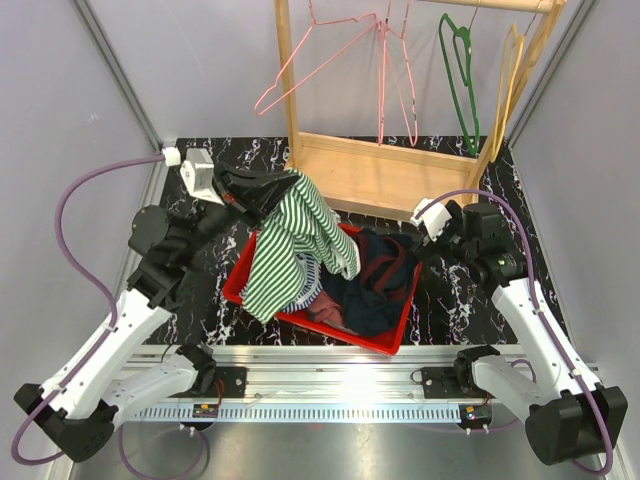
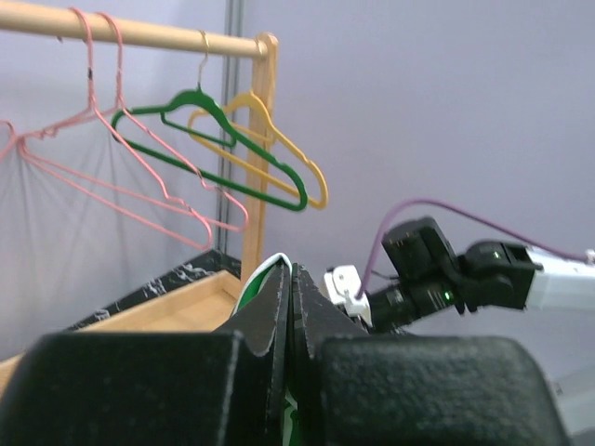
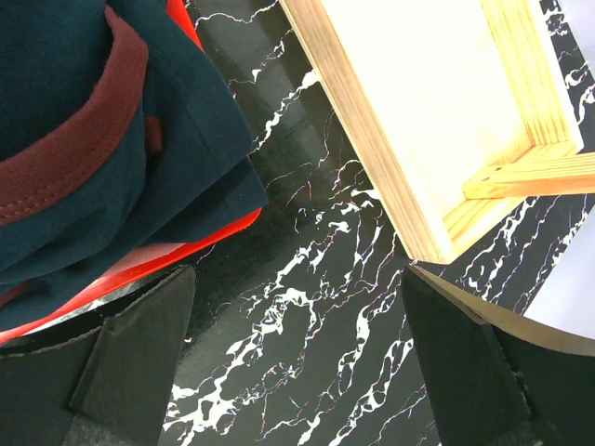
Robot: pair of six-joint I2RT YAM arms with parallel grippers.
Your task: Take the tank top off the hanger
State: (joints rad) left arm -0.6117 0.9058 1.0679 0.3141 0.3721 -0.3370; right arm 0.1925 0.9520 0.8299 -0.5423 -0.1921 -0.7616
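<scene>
- Tank top point(image 1: 292, 245), green-and-white striped: held up above the red bin point(image 1: 388, 346) by one bunched end, the rest draping down to the bin's left side.
- Left end effector point(image 1: 245, 193): clamped on the striped cloth, with a sliver of it showing between the closed fingers point(image 2: 265, 321) in the left wrist view. Raised high, probably so the garment hangs free of the pile below.
- No hanger to be seen in the garment. Cannot tell from these views whether one hides in its folds.
- Pink hangers point(image 2: 139, 200), green hanger point(image 2: 232, 163) and yellow hanger point(image 2: 288, 158): all bare on the rail of the wooden rack point(image 1: 375, 165), well apart from the cloth. Removal therefore judged done or nearly so.
- Right end effector point(image 3: 297, 372): fingers spread wide with nothing between them. Sits low over the black marbled counter point(image 3: 307, 307), between the bin's right corner and the rack's base. Likely on standby there, out of the hanging cloth's way yet near enough to help.
- Navy garment point(image 3: 84, 111) with maroon trim: lying in the bin and spilling over its rim just beside the right fingers. Could get snagged if that arm reaches in carelessly.
</scene>
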